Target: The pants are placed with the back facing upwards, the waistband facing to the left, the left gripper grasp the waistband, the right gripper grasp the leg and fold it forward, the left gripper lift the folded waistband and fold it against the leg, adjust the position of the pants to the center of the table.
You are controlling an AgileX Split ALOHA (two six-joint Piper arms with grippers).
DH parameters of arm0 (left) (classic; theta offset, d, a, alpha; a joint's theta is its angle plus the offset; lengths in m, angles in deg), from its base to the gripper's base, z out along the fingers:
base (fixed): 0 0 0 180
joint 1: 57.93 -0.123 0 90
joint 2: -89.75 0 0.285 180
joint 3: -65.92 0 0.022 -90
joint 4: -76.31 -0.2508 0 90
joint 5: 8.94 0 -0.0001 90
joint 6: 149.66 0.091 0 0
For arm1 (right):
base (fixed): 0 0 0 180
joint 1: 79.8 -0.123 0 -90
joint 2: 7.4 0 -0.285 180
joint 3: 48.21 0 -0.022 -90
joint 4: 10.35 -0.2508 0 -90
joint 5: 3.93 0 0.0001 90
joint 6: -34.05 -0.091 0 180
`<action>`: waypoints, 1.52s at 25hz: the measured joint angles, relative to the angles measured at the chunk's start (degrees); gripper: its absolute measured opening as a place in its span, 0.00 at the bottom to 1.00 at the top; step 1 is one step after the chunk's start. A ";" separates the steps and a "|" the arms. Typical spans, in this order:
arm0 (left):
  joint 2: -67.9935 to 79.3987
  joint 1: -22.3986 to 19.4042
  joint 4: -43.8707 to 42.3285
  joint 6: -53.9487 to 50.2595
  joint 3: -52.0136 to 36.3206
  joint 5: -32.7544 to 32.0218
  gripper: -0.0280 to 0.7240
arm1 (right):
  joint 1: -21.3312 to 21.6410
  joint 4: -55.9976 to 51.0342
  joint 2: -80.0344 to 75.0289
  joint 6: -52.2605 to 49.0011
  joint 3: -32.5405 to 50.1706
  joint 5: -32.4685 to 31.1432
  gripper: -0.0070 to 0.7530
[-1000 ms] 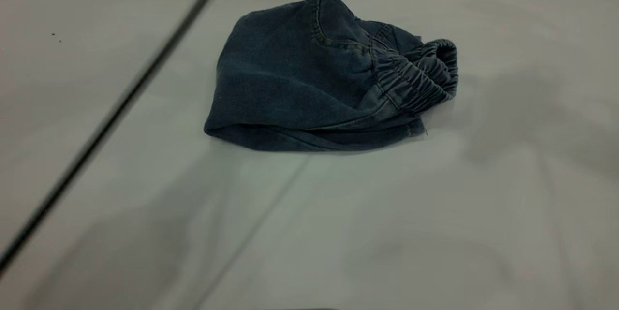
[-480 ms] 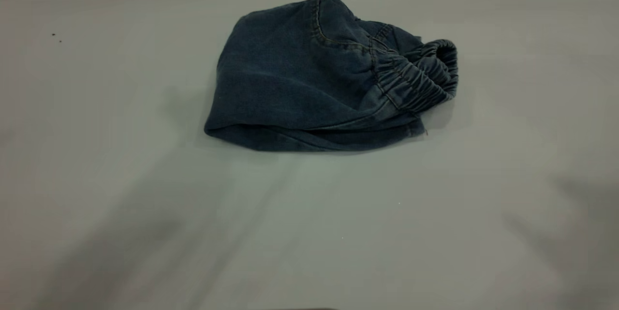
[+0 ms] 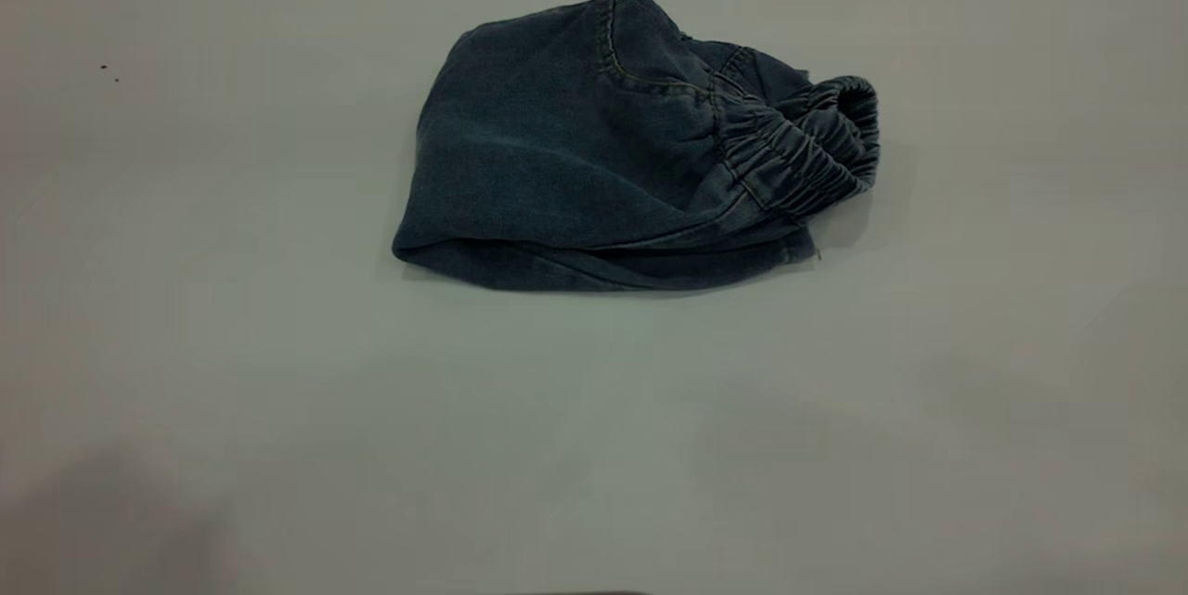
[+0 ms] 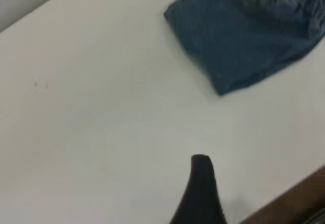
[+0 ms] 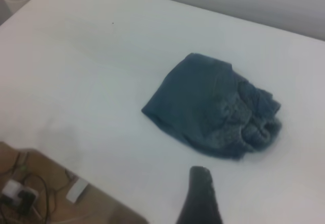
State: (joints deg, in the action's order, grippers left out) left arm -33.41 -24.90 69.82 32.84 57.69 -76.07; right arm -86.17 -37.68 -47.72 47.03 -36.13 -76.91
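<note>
Lying folded on the table [image 3: 278,391], the pants [image 3: 575,168] point their waistband [image 3: 807,149] right. Both grippers sit withdrawn; finger state cannot be told.

Dark blue denim pants [image 3: 594,159] with a puckered blue waistband [image 3: 812,149] on a plain white-grey tabletop [image 3: 278,391].

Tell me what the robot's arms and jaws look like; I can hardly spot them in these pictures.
Very little shows. Each wrist view catches one dark, nearly black finger, narrow with a rounded tip: the left gripper and the right gripper. No cables, markings or arm links are visible. The exterior view shows only the pants on the table.
</note>
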 joint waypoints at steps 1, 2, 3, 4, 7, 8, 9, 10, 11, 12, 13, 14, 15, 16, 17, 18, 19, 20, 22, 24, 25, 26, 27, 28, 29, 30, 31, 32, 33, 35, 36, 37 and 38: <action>-3.19 0.00 0.00 0.00 -2.52 0.00 0.77 | 0.00 0.13 2.24 -0.28 2.03 -0.09 0.64; -6.04 0.00 0.00 0.00 -4.49 0.00 0.77 | 0.00 0.40 4.84 -0.53 4.09 -0.15 0.64; -8.11 0.00 0.00 0.00 -6.70 0.00 0.77 | 0.00 0.85 7.38 -0.89 6.92 -0.15 0.64; -10.22 0.00 0.00 0.00 -8.69 0.00 0.77 | 0.00 1.29 9.81 -1.07 8.90 -0.15 0.64; -15.01 0.04 0.50 0.00 -13.16 0.00 0.77 | 0.00 3.23 16.25 -1.47 15.74 -0.15 0.64; -16.45 0.06 0.83 0.00 -14.47 0.00 0.77 | 0.00 3.96 17.95 -1.47 17.53 -0.15 0.64; -17.76 0.06 1.05 0.00 -15.50 0.00 0.77 | 0.00 5.05 19.88 -1.47 19.59 -0.15 0.64; -18.79 0.06 1.10 0.00 -16.68 0.00 0.77 | 0.00 6.22 21.60 -1.47 21.60 -0.15 0.64; -19.87 0.06 1.18 0.00 -17.87 0.00 0.77 | 0.00 7.49 23.08 -1.47 23.21 -0.15 0.64; -20.78 0.06 1.24 0.00 -19.05 0.00 0.77 | 0.00 8.49 24.13 -1.47 25.03 -0.09 0.64; -21.51 0.06 1.29 0.00 -20.00 0.00 0.77 | 0.00 9.45 25.02 -1.47 26.50 0.12 0.64; -21.98 0.06 1.29 0.00 -21.10 0.00 0.77 | 0.00 10.59 25.92 -1.47 28.13 0.72 0.64; -22.40 0.06 1.29 0.00 -22.18 0.00 0.77 | 0.00 11.73 26.85 -1.47 29.64 1.45 0.64; -22.74 0.06 1.31 0.00 -23.07 0.00 0.77 | 0.00 12.91 27.41 -1.47 30.99 2.08 0.64; -22.90 0.06 1.31 0.00 -24.14 0.00 0.77 | 0.00 14.08 27.97 -1.47 32.18 2.91 0.64; -23.02 0.06 1.36 0.00 -25.19 0.00 0.77 | 0.00 14.91 28.33 -1.47 33.08 3.52 0.64; -23.19 0.06 1.36 0.00 -26.31 0.00 0.77 | 0.00 15.60 28.73 -1.47 34.18 4.35 0.64; -23.31 0.06 1.36 0.00 -27.30 0.00 0.77 | 0.00 15.95 28.82 -1.47 35.31 4.77 0.64; -23.37 0.06 1.49 0.00 -29.54 0.00 0.77 | 0.00 16.08 28.94 -1.47 37.08 5.92 0.64; -23.37 0.06 1.78 -0.08 -31.39 0.00 0.77 | 0.00 16.12 29.00 -1.47 37.72 6.64 0.64; -23.37 0.06 2.28 -0.16 -32.32 0.00 0.77 | 0.00 16.14 29.00 -1.47 37.79 6.82 0.64; -23.37 0.06 3.05 -0.16 -33.23 0.00 0.77 | 0.00 16.14 29.00 -1.52 37.84 6.90 0.64; -23.37 0.06 3.88 -0.16 -33.93 0.00 0.77 | 0.00 16.14 29.00 -1.52 37.84 6.97 0.64; -23.37 0.06 5.08 -0.10 -34.68 0.00 0.77 | 0.00 16.14 29.06 -1.52 37.84 7.03 0.64; -23.37 0.06 6.50 0.06 -35.36 0.00 0.77 | 0.00 16.14 29.06 -1.52 37.84 7.03 0.64; -23.37 0.06 7.30 0.39 -36.06 0.00 0.77 | 0.00 16.14 29.11 -1.53 37.84 7.03 0.64; -23.37 0.06 7.97 1.23 -36.69 0.00 0.77 | 0.00 16.14 29.11 -1.65 37.84 7.08 0.64; -23.37 0.06 8.58 2.22 -37.47 0.00 0.77 | 0.00 16.14 29.11 -1.65 37.84 7.08 0.64; -23.37 0.06 9.09 3.05 -38.19 0.22 0.77 | 0.00 16.14 29.11 -1.65 37.84 7.12 0.64; -23.37 0.06 9.77 4.29 -38.91 0.27 0.77 | 0.00 16.14 29.11 -1.70 37.84 7.12 0.64; -23.37 0.06 9.84 4.55 -38.92 0.40 0.77 | 0.00 16.14 29.11 -1.70 37.84 7.12 0.64; -23.37 0.06 9.88 4.57 -38.92 0.74 0.77 | 0.00 16.14 29.11 -1.70 37.84 7.12 0.64; -23.37 0.06 9.90 4.64 -38.92 1.12 0.77 | 0.00 16.14 29.11 -1.70 37.84 7.12 0.64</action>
State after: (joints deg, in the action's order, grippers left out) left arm -56.78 -24.83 79.72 37.48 18.77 -74.95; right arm -86.17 -21.54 -18.61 45.33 1.70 -69.79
